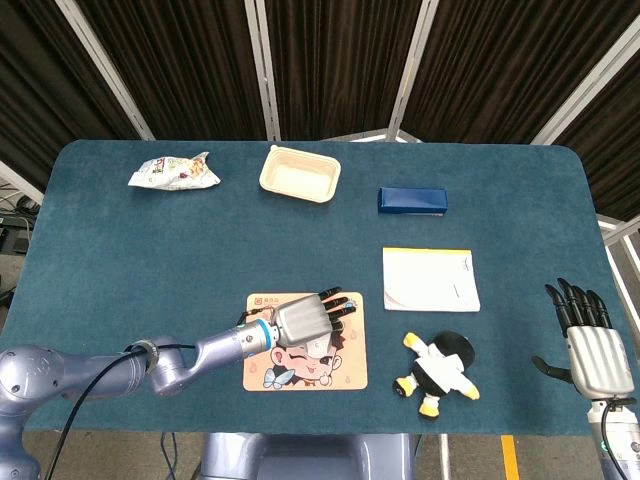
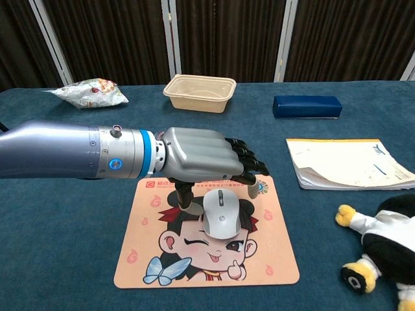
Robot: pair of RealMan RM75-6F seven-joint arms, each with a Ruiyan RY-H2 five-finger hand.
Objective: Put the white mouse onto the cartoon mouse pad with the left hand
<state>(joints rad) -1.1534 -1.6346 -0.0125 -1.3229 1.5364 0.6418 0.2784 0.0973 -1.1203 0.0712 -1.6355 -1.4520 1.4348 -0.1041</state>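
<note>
White mouse [image 2: 222, 214] is being released by the left hand [image 2: 198, 156], on the cartoon mouse pad [image 2: 259, 258]. The pad is seen near the table's [image 1: 150, 260] front edge. The right hand [image 1: 594, 345] is held open, fingers apart, at the front right corner.

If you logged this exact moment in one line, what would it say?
left robot hand: over white mouse, releasing it | mouse: on cartoon mouse pad | right robot hand: open, idle at table edge

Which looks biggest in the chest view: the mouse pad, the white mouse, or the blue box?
1. cartoon mouse pad, clearly largest.
2. blue box and white mouse look similar; the box sits farther from the camera, so I can't rank them.
</note>
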